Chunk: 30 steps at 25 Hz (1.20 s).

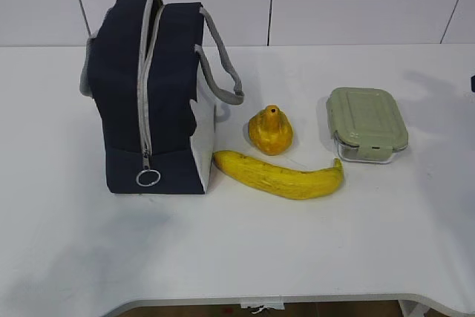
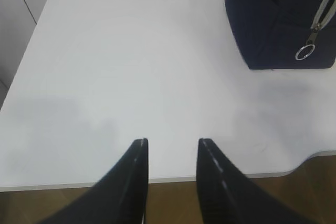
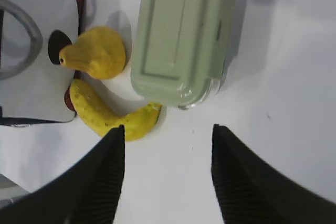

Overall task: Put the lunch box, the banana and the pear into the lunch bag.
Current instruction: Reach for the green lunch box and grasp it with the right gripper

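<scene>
Ahead of the right end effector point(image 3: 165, 135), just beyond its fingertips, lies the lunch box point(image 3: 181, 35), a little to the right of the gap's centre line and resting on the white table point(image 3: 283, 77) with its sage-green lid up. Its long axis runs away from this end effector, almost in line with the fingers. To the left of the lunch box and likewise ahead stands the pear point(image 3: 97, 53), upright, narrow neck pointing up. Nearer than the pear, the banana point(image 3: 113, 114) lies slantwise, one tip just under the lunch box's near corner, the other running left toward the bag; the left finger's tip overlaps its lower edge in the right wrist view, though whether they touch cannot be told. This end effector stands part open and holds nothing. For the left end effector point(image 2: 172, 145), the lunch bag point(image 2: 281, 22) sits far ahead and to the right, zipper point(image 2: 320, 17) open, its ring pull point(image 2: 304, 52) hanging low on the near face. Its two dark fingers are parted with a clear gap over bare table point(image 2: 131, 66), gripping nothing. In the exterior view the bag point(image 1: 152, 94) stands upright, the banana point(image 1: 282, 174) stretching sideways from its base, the pear point(image 1: 270, 131) just behind the banana and the lunch box point(image 1: 367, 124) beyond the banana's far tip.
</scene>
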{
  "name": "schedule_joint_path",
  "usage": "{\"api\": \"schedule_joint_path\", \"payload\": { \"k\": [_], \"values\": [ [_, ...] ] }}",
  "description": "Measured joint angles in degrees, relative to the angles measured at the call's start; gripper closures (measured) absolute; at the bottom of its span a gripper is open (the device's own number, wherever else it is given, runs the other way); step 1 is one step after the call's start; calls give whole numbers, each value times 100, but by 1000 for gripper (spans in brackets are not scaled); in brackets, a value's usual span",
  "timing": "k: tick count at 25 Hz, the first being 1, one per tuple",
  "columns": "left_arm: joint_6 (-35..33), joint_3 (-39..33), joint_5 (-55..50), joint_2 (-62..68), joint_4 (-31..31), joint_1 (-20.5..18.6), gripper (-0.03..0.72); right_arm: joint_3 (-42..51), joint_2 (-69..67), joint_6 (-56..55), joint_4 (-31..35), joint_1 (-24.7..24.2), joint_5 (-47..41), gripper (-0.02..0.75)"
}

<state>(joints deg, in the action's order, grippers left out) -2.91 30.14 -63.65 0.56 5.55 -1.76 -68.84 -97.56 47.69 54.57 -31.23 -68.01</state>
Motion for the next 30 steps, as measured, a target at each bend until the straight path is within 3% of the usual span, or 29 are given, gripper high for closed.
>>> {"api": "schedule_joint_path", "payload": {
  "k": [9,16,18,23,30],
  "values": [
    [0,0,0,0,0,0,448,-560,-1517,430,752,-207,-26,323],
    [0,0,0,0,0,0,448,-599,-1694,432,936,-217,8,321],
    [0,0,0,0,0,0,448,-599,-1719,432,946,-217,1,287],
    [0,0,0,0,0,0,448,-681,-1966,483,1084,-133,11,115],
    [0,0,0,0,0,0,448,-1081,-2497,662,1174,234,24,127]
  ]
}}
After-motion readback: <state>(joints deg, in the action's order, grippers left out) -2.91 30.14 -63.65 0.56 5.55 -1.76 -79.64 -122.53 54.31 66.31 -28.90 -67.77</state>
